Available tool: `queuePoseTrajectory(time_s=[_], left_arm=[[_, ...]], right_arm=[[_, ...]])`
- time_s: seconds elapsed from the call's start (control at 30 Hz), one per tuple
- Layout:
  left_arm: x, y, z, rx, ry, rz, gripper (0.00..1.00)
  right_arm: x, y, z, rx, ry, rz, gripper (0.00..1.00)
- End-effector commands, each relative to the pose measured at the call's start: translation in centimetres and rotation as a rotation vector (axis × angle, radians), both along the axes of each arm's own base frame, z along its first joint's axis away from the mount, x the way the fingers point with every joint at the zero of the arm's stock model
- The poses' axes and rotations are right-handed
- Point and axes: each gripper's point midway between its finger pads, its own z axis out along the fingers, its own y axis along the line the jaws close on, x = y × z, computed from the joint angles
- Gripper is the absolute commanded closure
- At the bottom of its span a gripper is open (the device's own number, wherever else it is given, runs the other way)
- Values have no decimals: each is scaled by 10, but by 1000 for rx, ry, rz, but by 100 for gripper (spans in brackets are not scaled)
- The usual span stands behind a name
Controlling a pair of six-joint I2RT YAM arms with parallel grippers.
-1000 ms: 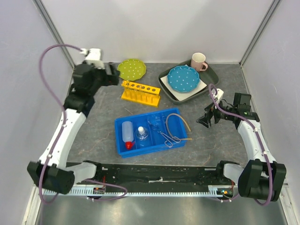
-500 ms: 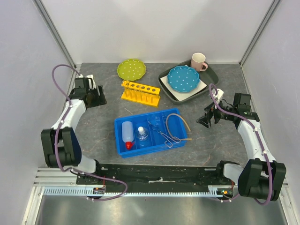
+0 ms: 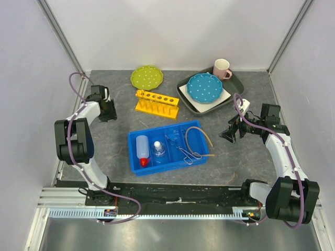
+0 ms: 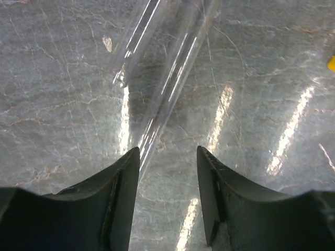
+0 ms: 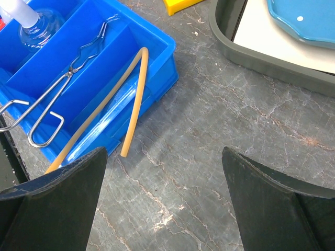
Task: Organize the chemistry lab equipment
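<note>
While the left tool (image 4: pixel 167 152) points down, the right tool (image 5: pixel 163 152) gapes.

I am finding nothing to read: no lettering, label, brand or number is showing on the squeeze bottle (image 3: pixel 142 146), on the blue tray (image 3: pixel 131 152) holding it, or on anything else standing around that tray.

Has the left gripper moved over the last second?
Yes. The left gripper has moved from beside the green plate toward the near left, now left of the yellow rack.
</note>
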Motion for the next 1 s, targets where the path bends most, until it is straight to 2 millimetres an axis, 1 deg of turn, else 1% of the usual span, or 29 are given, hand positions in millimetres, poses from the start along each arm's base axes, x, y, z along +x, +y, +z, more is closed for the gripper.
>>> queuePoseTrajectory(time_s=[0.0,0.03,0.07,0.23,0.27,0.3,0.33,0.4,0.47,0.5,0.6,0.7,0.77,0.9,0.93,0.97], left_arm=[[10,14,-10,49,32,2,48],[11,14,-11,43,39,7,49],[10,13,-18,36,60,6,50],[8,13,-25,28,79,12,51],[7,12,-26,25,82,9,56],[7,12,-26,23,82,8,66],[4,11,-28,20,88,8,67],[3,8,-28,2,86,3,73],[0,5,-29,-10,89,3,75],[-1,0,-29,-31,85,-7,78],[-6,-5,-27,-62,79,-17,79],[-7,-12,-17,-91,47,-33,79],[-3,-12,-5,-91,9,-34,79],[4,-12,10,-84,-26,-35,74],[2,-12,10,-88,-16,-34,73],[3,-12,10,-91,-16,-33,68]], right_arm=[[1,3,8,21,-29,28,2],[2,3,9,21,-31,28,2],[1,3,8,20,-28,27,2],[1,3,8,18,-29,30,2],[1,3,7,20,-27,32,2],[1,3,8,20,-27,32,2],[1,3,8,20,-28,31,2],[1,3,8,20,-26,32,2],[0,3,8,21,-26,34,2],[1,3,8,20,-29,32,2],[0,3,9,19,-32,34,2],[-1,4,10,19,-35,36,2],[0,3,10,17,-39,36,2],[-1,3,10,14,-43,36,2],[-1,3,11,14,-44,36,2],[-1,3,10,14,-41,36,2]])
